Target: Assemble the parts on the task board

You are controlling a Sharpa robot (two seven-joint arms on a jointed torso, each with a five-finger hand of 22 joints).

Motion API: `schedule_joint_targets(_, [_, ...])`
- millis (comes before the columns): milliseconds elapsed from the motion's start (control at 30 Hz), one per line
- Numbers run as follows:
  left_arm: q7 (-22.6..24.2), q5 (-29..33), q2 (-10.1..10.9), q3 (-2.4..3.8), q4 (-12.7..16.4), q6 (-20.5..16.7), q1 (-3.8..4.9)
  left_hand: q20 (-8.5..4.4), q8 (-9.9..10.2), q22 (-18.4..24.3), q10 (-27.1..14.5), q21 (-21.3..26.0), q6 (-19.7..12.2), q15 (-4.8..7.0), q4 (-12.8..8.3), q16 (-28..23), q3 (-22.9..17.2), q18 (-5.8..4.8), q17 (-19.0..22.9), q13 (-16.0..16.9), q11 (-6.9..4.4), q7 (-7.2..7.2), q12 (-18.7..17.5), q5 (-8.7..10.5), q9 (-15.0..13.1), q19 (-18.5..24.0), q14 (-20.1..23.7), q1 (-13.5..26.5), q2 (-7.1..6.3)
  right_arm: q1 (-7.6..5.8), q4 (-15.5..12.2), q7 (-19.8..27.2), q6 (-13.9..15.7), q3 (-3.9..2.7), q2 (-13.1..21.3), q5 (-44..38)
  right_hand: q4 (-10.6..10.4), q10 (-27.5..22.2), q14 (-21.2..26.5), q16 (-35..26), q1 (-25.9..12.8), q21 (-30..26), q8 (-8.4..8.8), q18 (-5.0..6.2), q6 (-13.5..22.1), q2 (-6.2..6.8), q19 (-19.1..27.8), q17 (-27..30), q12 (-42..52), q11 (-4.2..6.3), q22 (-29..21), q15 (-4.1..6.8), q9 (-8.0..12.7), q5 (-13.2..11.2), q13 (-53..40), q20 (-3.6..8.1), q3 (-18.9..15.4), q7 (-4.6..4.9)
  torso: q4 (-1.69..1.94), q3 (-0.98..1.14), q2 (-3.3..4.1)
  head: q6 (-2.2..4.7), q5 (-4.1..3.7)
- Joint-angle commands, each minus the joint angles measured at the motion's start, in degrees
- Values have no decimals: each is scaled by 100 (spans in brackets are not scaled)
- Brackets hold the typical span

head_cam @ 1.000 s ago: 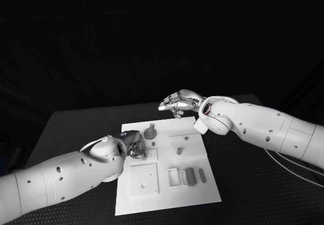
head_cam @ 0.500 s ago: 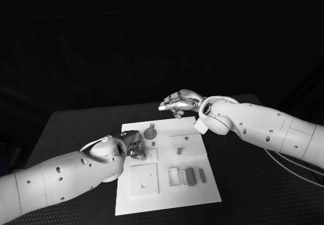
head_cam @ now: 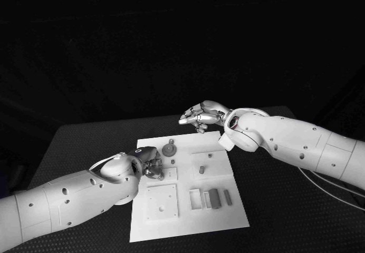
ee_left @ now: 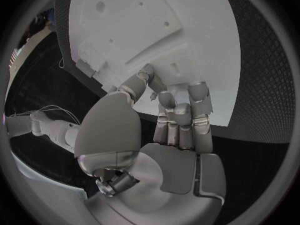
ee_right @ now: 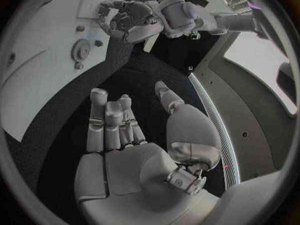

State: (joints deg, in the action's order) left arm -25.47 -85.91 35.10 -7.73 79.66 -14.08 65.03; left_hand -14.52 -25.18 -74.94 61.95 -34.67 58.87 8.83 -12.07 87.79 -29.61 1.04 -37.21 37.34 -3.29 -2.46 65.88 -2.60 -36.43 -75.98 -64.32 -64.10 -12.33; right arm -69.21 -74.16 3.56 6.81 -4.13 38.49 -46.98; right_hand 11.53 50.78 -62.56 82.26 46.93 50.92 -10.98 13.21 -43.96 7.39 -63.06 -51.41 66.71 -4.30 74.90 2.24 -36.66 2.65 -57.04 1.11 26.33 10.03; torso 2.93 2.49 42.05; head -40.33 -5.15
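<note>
The white task board (head_cam: 228,216) lies in the middle of the table. My left hand (head_cam: 151,166) hovers low over its left edge, fingers curled in, and I see nothing in them; in the left wrist view the hand (ee_left: 175,130) is close above the board (ee_left: 200,30). My right hand (head_cam: 201,116) hangs beyond the board's far edge over the black table, palm (ee_right: 125,150) bare and fingers apart. A grey gear (head_cam: 170,151) lies just past the left hand and also appears as the gear (ee_right: 80,49) in the right wrist view. A short peg (head_cam: 201,169) stands mid-board.
A square raised plate (head_cam: 162,202) sits at the board's near left. Two grey bars (head_cam: 215,197) lie beside white slots at the near right. A small oval piece (head_cam: 173,141) rests near the far edge. Black table (head_cam: 289,211) surrounds the board.
My left arm has not moved; its hand stays at the same spot. The right hand has not moved.
</note>
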Motion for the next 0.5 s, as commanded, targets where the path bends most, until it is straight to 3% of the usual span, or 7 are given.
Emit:
schedule_joint_targets(33, [-8,-44,-28,0,8,19,0,-2,-37,-107,24,27,60,73,15,-11,-5,249,-8,-1,-12,-50,-9,-29,-15,-27,-92,9,23,7,-2,24,-53,-2,0,-37,-1,1,47,27,-25,-34,-6,179,4,-7,-21,9,40,29,70,-1,-8,11,7,36,-13,44,-6,1,2,2,-1])
schedule_joint_targets(500, [23,7,-67,-1,-1,111,0,-7,-53,-105,23,34,2,68,34,-20,20,242,-8,-5,-6,-57,-16,-29,-38,-25,-93,50,-24,7,-15,23,-53,-2,2,-37,0,0,47,28,-26,-34,-5,179,4,-5,-21,10,42,29,71,-1,-9,11,10,36,-13,44,-6,17,1,-13,-9])
